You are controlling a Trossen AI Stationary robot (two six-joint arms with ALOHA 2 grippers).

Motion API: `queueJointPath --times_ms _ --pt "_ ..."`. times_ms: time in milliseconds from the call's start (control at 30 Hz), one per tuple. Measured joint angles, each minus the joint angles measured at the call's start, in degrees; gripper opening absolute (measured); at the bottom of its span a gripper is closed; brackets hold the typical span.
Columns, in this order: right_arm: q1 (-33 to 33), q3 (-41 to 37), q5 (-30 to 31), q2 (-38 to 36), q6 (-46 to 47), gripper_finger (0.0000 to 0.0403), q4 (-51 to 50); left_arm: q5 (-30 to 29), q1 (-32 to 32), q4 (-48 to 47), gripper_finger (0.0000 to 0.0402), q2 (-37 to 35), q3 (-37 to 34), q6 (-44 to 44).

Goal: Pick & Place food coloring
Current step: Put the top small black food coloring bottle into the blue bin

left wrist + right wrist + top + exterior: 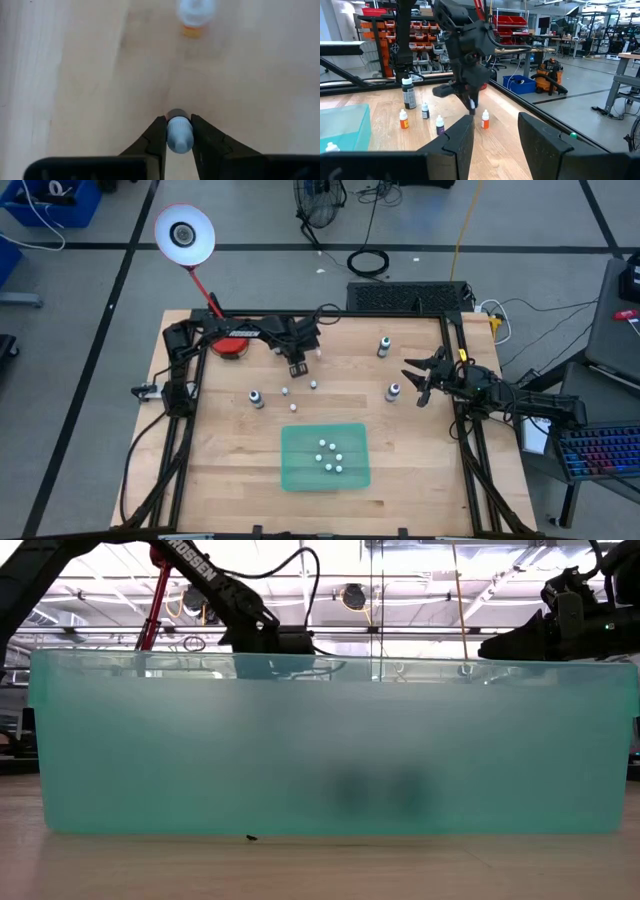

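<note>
Now the left end effector [179, 135] is clamped on a bottle [179, 136] at the surface's [420, 480] far side; gripped only by its round cap, it could slip when lifted.

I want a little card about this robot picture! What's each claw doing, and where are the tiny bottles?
left gripper: shut on a tiny white-capped bottle, at the back of the table
right gripper: open, empty, at the table's right side
green bin: front middle, several small bottles inside
loose small bottles: four near the left gripper, one orange-bodied
larger bottles: three standing, one beside the right gripper
</note>
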Motion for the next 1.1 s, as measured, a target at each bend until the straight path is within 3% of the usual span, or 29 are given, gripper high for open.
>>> queueJointPath --times_ms 267,500,667,867,1100 --pt "0.0 0.0 0.0 0.0 0.0 0.0141 0.0 -3.4 -13.6 -10.8 0.0067 -4.1 8.6 -0.8" --pt "0.0 0.0 0.0 0.1 0.0 0.0141 0.0 -5.8 -29.8 -10.4 0.0067 -6.2 11.2 -7.7" --pt "0.0 0.0 0.0 0.1 0.0 0.0141 0.0 -6.6 -38.0 -9.4 0.0067 -4.1 11.0 -15.0" --pt "0.0 0.0 0.0 0.1 0.0 0.0141 -0.1 -6.6 -42.7 -6.3 0.0067 -0.1 11.0 -19.6" --pt "0.0 0.0 0.0 0.1 0.0 0.0141 -0.1 -5.8 -42.5 -6.1 0.0067 4.4 11.0 -20.0"
